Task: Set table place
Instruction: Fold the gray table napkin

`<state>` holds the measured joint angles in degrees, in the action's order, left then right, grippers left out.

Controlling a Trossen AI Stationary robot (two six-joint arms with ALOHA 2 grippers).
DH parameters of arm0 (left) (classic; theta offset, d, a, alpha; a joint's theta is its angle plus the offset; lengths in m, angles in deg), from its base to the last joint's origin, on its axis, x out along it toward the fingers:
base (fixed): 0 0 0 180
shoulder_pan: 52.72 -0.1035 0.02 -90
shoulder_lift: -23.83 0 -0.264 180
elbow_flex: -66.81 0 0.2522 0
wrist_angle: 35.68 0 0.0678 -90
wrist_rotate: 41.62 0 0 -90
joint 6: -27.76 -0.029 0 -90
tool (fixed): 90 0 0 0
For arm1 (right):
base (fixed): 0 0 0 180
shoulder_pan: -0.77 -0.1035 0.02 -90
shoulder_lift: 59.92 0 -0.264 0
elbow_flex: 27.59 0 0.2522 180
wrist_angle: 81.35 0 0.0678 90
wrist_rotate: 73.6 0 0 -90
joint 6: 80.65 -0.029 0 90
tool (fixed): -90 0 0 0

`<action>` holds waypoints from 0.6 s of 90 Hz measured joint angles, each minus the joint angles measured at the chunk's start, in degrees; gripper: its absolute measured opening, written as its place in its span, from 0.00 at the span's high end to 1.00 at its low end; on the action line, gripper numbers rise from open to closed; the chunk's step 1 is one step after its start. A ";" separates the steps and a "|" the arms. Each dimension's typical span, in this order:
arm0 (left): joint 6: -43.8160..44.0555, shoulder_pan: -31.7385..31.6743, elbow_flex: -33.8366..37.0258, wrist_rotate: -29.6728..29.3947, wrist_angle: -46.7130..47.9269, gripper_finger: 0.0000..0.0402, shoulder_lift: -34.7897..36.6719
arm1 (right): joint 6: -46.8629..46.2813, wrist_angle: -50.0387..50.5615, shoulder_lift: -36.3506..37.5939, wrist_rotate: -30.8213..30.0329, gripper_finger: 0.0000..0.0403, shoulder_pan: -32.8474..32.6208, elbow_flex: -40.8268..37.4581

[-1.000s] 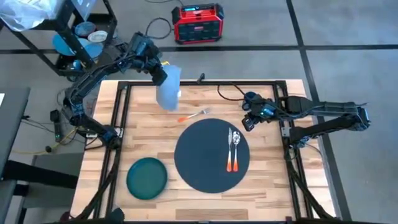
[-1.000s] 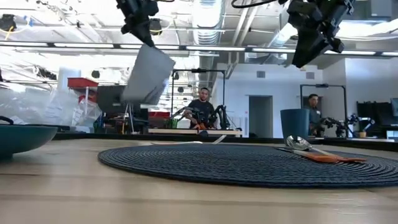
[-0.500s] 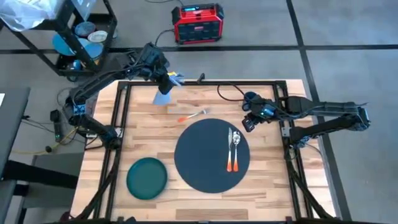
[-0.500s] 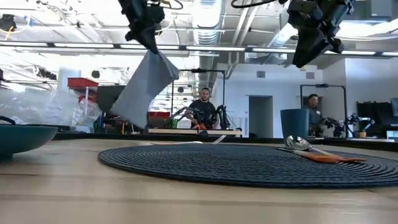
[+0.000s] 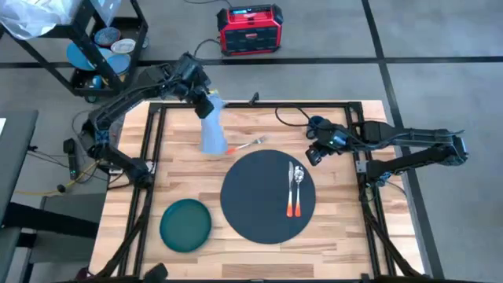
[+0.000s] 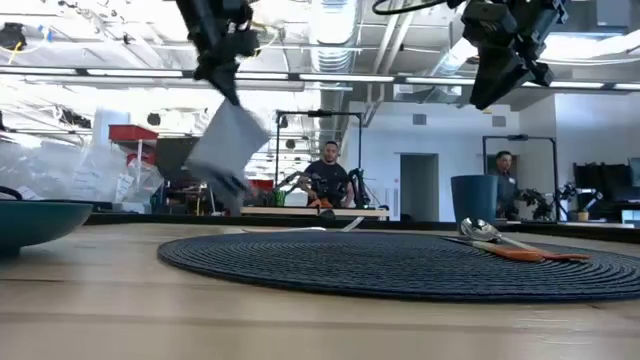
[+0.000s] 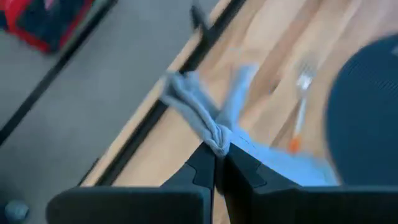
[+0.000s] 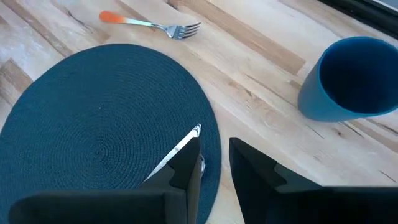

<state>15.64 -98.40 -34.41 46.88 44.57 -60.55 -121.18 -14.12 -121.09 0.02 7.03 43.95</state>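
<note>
The round dark mat (image 5: pixel 259 200) lies mid-table, with a spoon and an orange-handled knife (image 5: pixel 295 189) on its right part. An orange-handled fork (image 5: pixel 244 145) lies on the wood just beyond the mat. A dark green plate (image 5: pixel 186 224) rests near the front left. My left gripper (image 5: pixel 203 101) is over the table's far left, shut on a pale blue-grey napkin (image 5: pixel 213 135) that hangs under it. My right gripper (image 5: pixel 313 155) hovers beyond the mat's far right rim, open by a narrow gap, holding nothing. A blue cup (image 8: pixel 348 78) stands close to it. My left gripper pinches a bunched fold of the napkin (image 7: pixel 215 142) between its two fingers (image 7: pixel 200 167), several layers gathered together. The fingers point down at it from above. The napkin (image 6: pixel 225 150) hangs slack below them, slanted, over the fork's side of the table.
A black frame rail (image 5: pixel 153 149) runs around the wooden top (image 5: pixel 354 236). A dark cable (image 5: pixel 287 118) lies at the far edge. Off the table, a red box (image 5: pixel 249 29) sits on the floor and a cart (image 5: pixel 102 47) stands far left. People sit in the room behind.
My left gripper has gone a little toward the table's near and right edges and down, still shut on the napkin. The napkin has swung under it: first spread wide, then drawn narrow, now hanging longer toward the fork. My right gripper has kept still.
</note>
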 joint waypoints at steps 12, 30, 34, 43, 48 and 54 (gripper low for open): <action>-3.76 -4.41 1.75 -0.57 1.27 1.00 0.07 | -0.72 0.02 0.00 0.00 0.82 0.00 0.00; -6.59 -7.39 -4.44 -0.54 1.79 1.00 1.12 | -1.07 0.06 0.02 0.02 0.82 0.00 0.00; -7.50 -7.96 -6.28 -0.63 2.66 1.00 1.01 | -1.07 0.06 0.00 0.02 0.82 0.00 0.00; -8.86 -8.46 -9.28 -0.69 4.55 1.00 1.18 | -1.03 0.06 0.02 0.02 0.82 0.00 0.00; -9.07 -8.43 -9.33 -0.42 6.36 1.00 1.27 | -1.03 0.04 0.02 0.02 0.82 0.00 0.00; -8.09 -8.02 -8.62 0.18 8.02 1.00 1.03 | -1.01 0.05 0.01 0.05 0.82 0.00 0.00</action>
<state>7.55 -106.42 -43.03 47.06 52.58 -59.52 -122.18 -14.06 -121.08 0.07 7.03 43.95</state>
